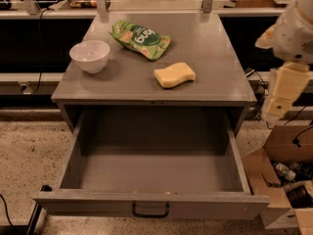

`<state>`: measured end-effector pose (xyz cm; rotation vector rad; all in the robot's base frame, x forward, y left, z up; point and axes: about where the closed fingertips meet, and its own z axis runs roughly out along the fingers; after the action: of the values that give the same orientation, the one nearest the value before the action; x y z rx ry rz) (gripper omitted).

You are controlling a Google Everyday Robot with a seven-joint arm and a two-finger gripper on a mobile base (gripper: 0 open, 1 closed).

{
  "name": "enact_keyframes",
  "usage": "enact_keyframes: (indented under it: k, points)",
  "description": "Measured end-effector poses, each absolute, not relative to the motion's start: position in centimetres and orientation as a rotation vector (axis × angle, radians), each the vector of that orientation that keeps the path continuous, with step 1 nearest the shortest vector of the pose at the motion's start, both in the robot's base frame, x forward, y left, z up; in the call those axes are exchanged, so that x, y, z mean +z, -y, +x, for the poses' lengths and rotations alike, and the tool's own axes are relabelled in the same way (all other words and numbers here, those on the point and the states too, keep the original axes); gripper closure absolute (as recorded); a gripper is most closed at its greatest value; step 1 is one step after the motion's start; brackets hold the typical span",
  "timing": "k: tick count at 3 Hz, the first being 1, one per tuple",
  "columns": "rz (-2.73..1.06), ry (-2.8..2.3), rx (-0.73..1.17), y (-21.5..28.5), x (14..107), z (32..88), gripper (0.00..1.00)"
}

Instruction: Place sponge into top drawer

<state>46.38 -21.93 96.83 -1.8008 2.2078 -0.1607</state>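
The pale yellow sponge (174, 75) lies flat on the grey cabinet top (215, 48), right of centre near the front edge. Below it the top drawer (151, 173) is pulled fully open and holds nothing; its dark bar handle (150, 210) sits at the front centre. Only the cream-white wrist and gripper of my arm (283, 89) show, at the right edge beside the cabinet and apart from the sponge. My gripper is open.
A white bowl (90, 56) stands at the left of the cabinet top. A green snack bag (141, 39) lies at the back centre. An open cardboard box of clutter (286, 180) sits on the floor right of the drawer. A cable runs at the far left.
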Motion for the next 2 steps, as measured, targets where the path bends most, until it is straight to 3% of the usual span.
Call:
enact_keyframes:
  k: [1, 2]
  points:
    - [-1.974, -2.135, -0.218, 21.2, 94.7, 52.2, 0.0]
    - [-2.156, -1.998, -0.184, 17.2, 92.1, 58.6, 0.0]
